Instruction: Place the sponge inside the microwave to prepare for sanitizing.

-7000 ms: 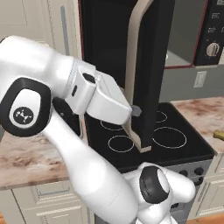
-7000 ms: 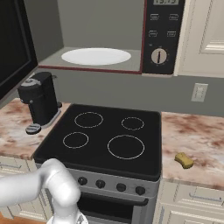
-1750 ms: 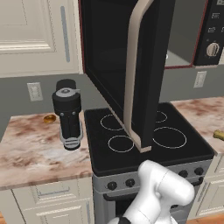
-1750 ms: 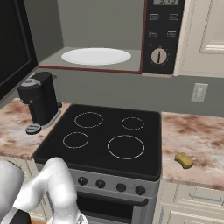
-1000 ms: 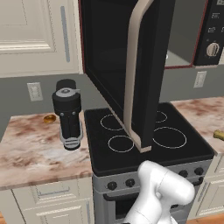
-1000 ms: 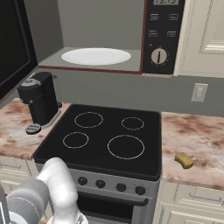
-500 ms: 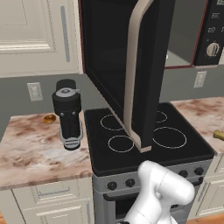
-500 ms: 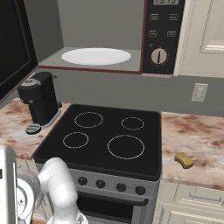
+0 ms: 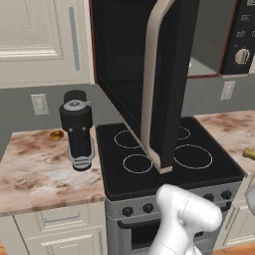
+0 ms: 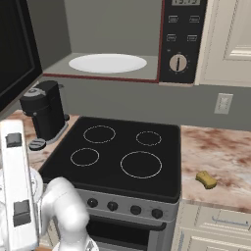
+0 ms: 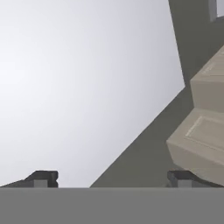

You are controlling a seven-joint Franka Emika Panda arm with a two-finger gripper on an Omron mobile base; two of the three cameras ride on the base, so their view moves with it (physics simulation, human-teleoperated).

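The sponge [image 10: 206, 179] is a small dull-yellow block lying on the marble counter right of the stove; its end also peeks in at the right edge as sponge [image 9: 249, 153]. Above the stove hangs the microwave [image 10: 179, 39], with its door [image 9: 124, 64] swung wide open and the beige handle [image 9: 152, 84] facing out. Inside sits a white turntable plate [image 10: 108, 62]. In the hand view my gripper [image 11: 110, 179] is open, its fingertips [image 11: 41, 178] far apart with nothing between them, facing a pale blank surface and cabinet fronts, away from the sponge.
The black stovetop [image 10: 117, 152] lies under the microwave. A black coffee machine [image 10: 44, 115] stands on the left counter. The open door juts out over the stove's middle. My arm [image 9: 189, 219] is folded low in front of the oven. A wall outlet [image 10: 223, 103] is behind the sponge.
In the right base view a long white part of my arm has risen along the lower left edge. The sponge, door and stove have stayed put.
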